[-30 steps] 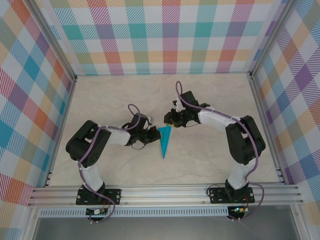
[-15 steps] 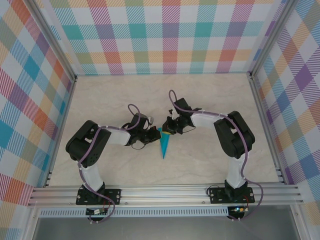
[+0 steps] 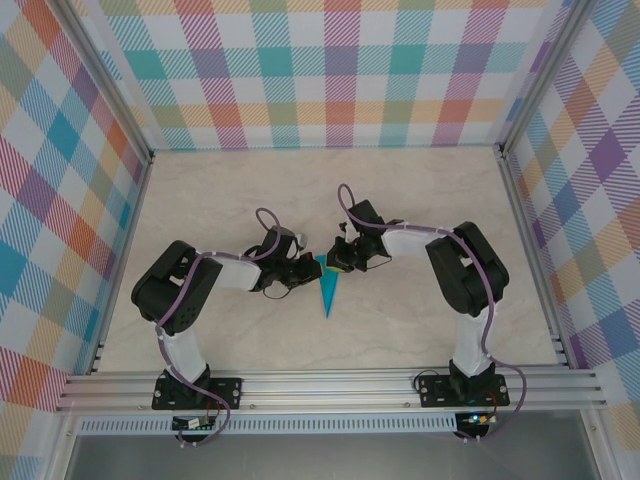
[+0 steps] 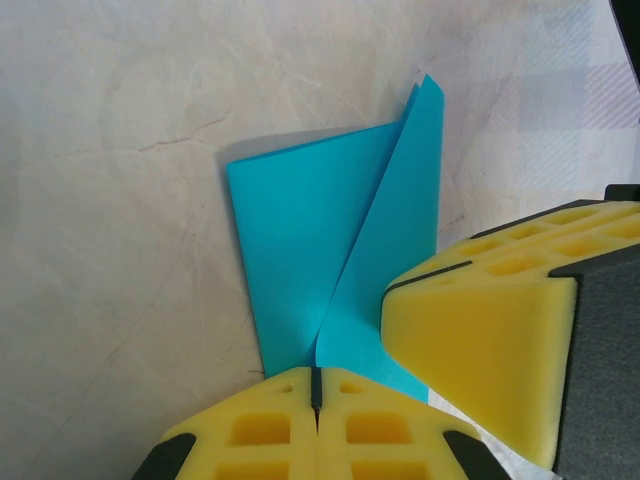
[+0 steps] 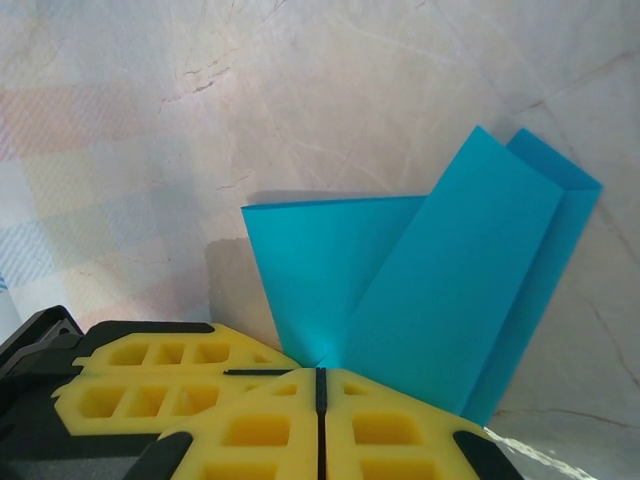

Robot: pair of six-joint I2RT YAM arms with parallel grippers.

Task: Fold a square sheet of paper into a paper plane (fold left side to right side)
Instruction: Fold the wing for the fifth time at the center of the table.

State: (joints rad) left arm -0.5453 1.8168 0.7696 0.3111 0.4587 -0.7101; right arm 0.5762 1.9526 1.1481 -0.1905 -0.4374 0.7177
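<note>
Jaws left and right together, crowding paper plane (image 3: 328,290) wide end, on table (image 3: 400,200).

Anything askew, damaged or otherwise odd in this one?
Nothing torn or spilled. One small flaw: the paper plane, with the shut left gripper and right gripper against it, has folded layers whose far edges sit slightly offset, not flush.
</note>
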